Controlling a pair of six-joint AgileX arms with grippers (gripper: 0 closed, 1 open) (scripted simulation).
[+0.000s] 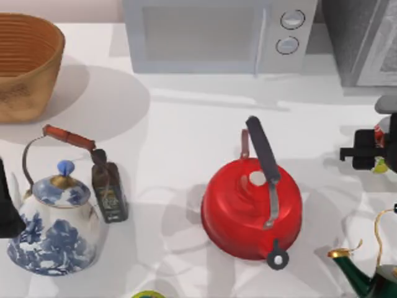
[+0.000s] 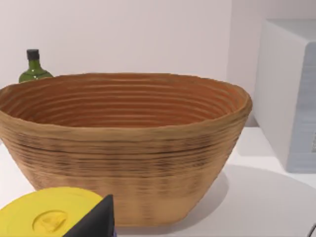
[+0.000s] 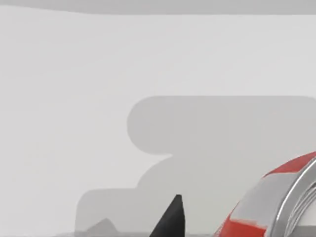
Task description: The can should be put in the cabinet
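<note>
Right gripper (image 1: pixel 372 151) has the can (image 1: pixel 379 149) at the right edge of the tabletop (image 1: pixel 186 130), fingers look clamped on it; carry to the cabinet (image 1: pixel 363 37) is the step in hand
Top view: can mostly hidden by the gripper, just red and lime-green slivers, near the cabinet at back right. Right wrist view adds the can's silver rim and red-white label (image 3: pixel 276 202) close beside a dark finger (image 3: pixel 170 217). Next, as I read it: lift and move toward the cabinet, clearing the red kettle (image 1: pixel 251 208). Left arm parked at the left edge, fingers can't tell; left wrist view has the basket (image 2: pixel 123 148)
</note>
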